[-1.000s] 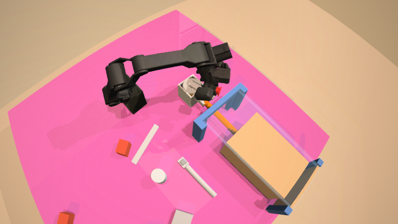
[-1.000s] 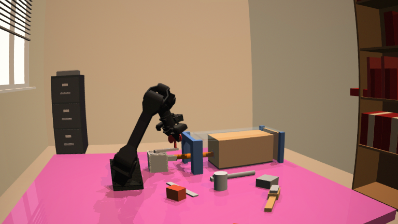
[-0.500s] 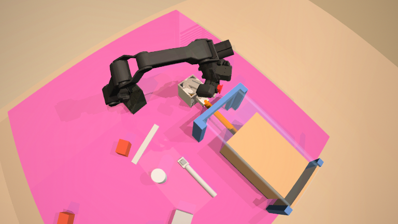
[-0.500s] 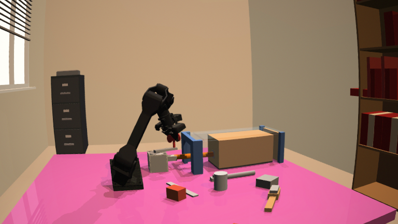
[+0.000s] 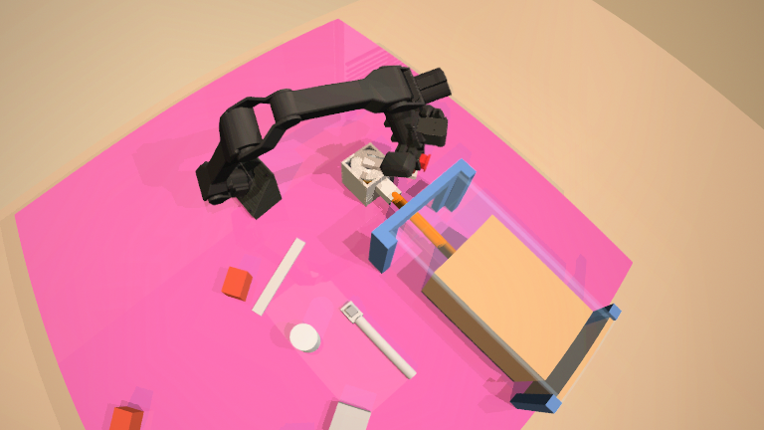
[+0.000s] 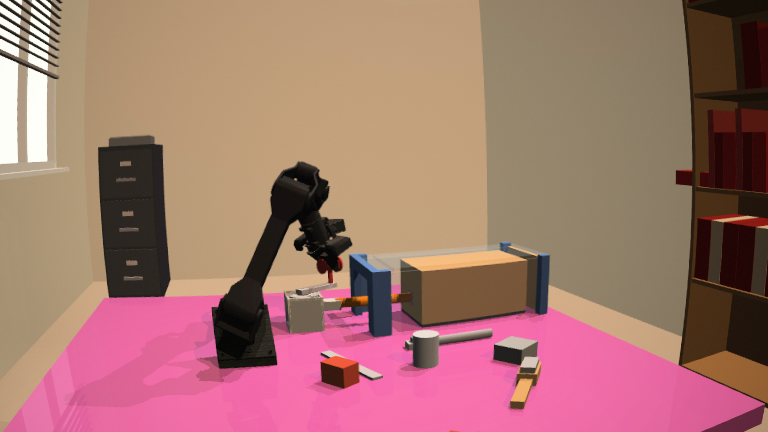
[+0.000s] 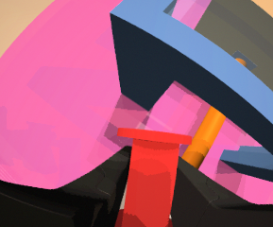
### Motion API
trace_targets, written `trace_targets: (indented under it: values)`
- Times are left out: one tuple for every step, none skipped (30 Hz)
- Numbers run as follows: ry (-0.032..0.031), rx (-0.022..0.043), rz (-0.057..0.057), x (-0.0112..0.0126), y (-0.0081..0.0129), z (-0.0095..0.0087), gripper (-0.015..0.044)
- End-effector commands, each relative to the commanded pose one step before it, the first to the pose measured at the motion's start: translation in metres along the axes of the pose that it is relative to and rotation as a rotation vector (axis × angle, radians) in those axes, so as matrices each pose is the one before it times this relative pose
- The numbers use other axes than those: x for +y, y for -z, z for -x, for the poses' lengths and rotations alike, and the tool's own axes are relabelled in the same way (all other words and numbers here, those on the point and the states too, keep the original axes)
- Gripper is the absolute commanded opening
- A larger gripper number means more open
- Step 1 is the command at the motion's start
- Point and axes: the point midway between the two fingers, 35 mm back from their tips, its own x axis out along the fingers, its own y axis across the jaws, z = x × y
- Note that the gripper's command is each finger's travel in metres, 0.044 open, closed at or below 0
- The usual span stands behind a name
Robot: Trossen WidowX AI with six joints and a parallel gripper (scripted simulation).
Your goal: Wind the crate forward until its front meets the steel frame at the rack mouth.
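Near, on the pink worktop [image 6: 141,382], lie loose tools: a red block [image 6: 339,372], a flat bar [image 5: 278,275] and a mallet [image 6: 425,348]. Farther back, the end effector [image 7: 150,180] is clamped on the red knob [image 7: 150,196] of the crank handle seated in the winch [image 6: 304,312]. The orange strap [image 5: 423,226] runs through the blue steel frame [image 5: 419,195] to the crate [image 5: 509,296], whose front stands short of the frame. Judged risks: the knob slipping from the fingers mid-turn, or overwinding tipping the crate against the frame. The clear panels are faint; the arm hides the winch's hole and the key's seating.
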Motion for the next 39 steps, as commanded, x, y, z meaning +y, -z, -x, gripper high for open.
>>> trace_targets:
  values:
    - [-0.03866, 0.00066, 0.0072, 0.02441, 0.00665, 0.00378, 0.0000]
    - [-0.00011, 0.00000, 0.0000, 0.00113, 0.00042, 0.00022, 0.0000]
    - [-0.00018, 0.00000, 0.0000, 0.00174, 0.00071, 0.00037, 0.0000]
    - [-0.00011, 0.00000, 0.0000, 0.00111, 0.00046, 0.00023, 0.0000]
    - [-0.00018, 0.00000, 0.0000, 0.00172, 0.00075, 0.00039, 0.0000]
    - [-0.00011, 0.00000, 0.0000, 0.00110, 0.00049, 0.00025, 0.0000]
    - [-0.00018, 0.00001, 0.0000, 0.00170, 0.00080, 0.00041, 0.0000]
    - [-0.00011, 0.00001, 0.0000, 0.00108, 0.00052, 0.00026, 0.0000]
    - [-0.00018, 0.00001, 0.0000, 0.00167, 0.00085, 0.00043, 0.0000]
    - [-0.00011, 0.00001, 0.0000, 0.00107, 0.00055, 0.00027, 0.0000]
    - [-0.00018, 0.00001, 0.0000, 0.00164, 0.00090, 0.00045, 0.0000]
    - [-0.00011, 0.00001, 0.0000, 0.00105, 0.00058, 0.00029, 0.0000]
    - [-0.00018, 0.00002, 0.0000, 0.00161, 0.00094, 0.00047, 0.0000]
    - [-0.00011, 0.00001, 0.0000, 0.00103, 0.00061, 0.00030, 0.0000]
    - [-0.00018, 0.00002, 0.0000, 0.00158, 0.00099, 0.00049, 0.0000]
    - [-0.00011, 0.00002, 0.0000, 0.00101, 0.00064, 0.00031, 0.0000]
    - [-0.00018, 0.00003, 0.0000, 0.00155, 0.00103, 0.00051, 0.0000]
    - [-0.00011, 0.00002, 0.0000, 0.00099, 0.00066, 0.00032, 0.0000]
    - [-0.00018, 0.00003, 0.0000, 0.00151, 0.00107, 0.00053, 0.0000]
    - [-0.00010, 0.00002, 0.0000, 0.00096, 0.00069, 0.00034, 0.0000]
    - [-0.00017, 0.00003, 0.0000, 0.00148, 0.00112, 0.00055, 0.0000]
    - [-0.00010, 0.00002, 0.0000, 0.00094, 0.00072, 0.00035, 0.0000]
    - [-0.00017, 0.00004, 0.0000, 0.00144, 0.00116, 0.00056, 0.0000]
    - [-0.00010, 0.00003, 0.0000, 0.00092, 0.00074, 0.00036, 0.0000]
    - [-0.00017, 0.00004, 0.0000, 0.00140, 0.00120, 0.00058, 0.0000]
    - [-0.00010, 0.00003, 0.0000, 0.00089, 0.00077, 0.00037, 0.0000]
    - [-0.00016, 0.00004, 0.0000, 0.00129, 0.00117, 0.00056, 0.0000]
    - [-0.00010, 0.00003, 0.0000, 0.00081, 0.00074, 0.00036, 0.0000]
    - [-0.00015, 0.00004, 0.0000, 0.00116, 0.00111, 0.00054, 0.0000]
    - [-0.00009, 0.00003, 0.0000, 0.00074, 0.00072, 0.00034, 0.0000]
    - [-0.00014, 0.00004, 0.0000, 0.00105, 0.00106, 0.00051, 0.0000]
    - [-0.00008, 0.00003, 0.0000, 0.00068, 0.00069, 0.00033, 0.0000]
    - [-0.00012, 0.00004, 0.0000, 0.00094, 0.00100, 0.00048, 0.0000]
    - [-0.00008, 0.00003, 0.0000, 0.00062, 0.00066, 0.00031, 0.0000]
    - [-0.00014, 0.00005, 0.0000, 0.00109, 0.00122, 0.00058, 0.0000]
    - [-0.00009, 0.00004, 0.0000, 0.00076, 0.00085, 0.00040, 0.0000]
    - [-0.00016, 0.00006, 0.0001, 0.00117, 0.00138, 0.00066, 0.0000]
    - [-0.00009, 0.00004, 0.0000, 0.00075, 0.00090, 0.00042, 0.0000]
    - [-0.00016, 0.00007, 0.0001, 0.00113, 0.00142, 0.00067, 0.0000]
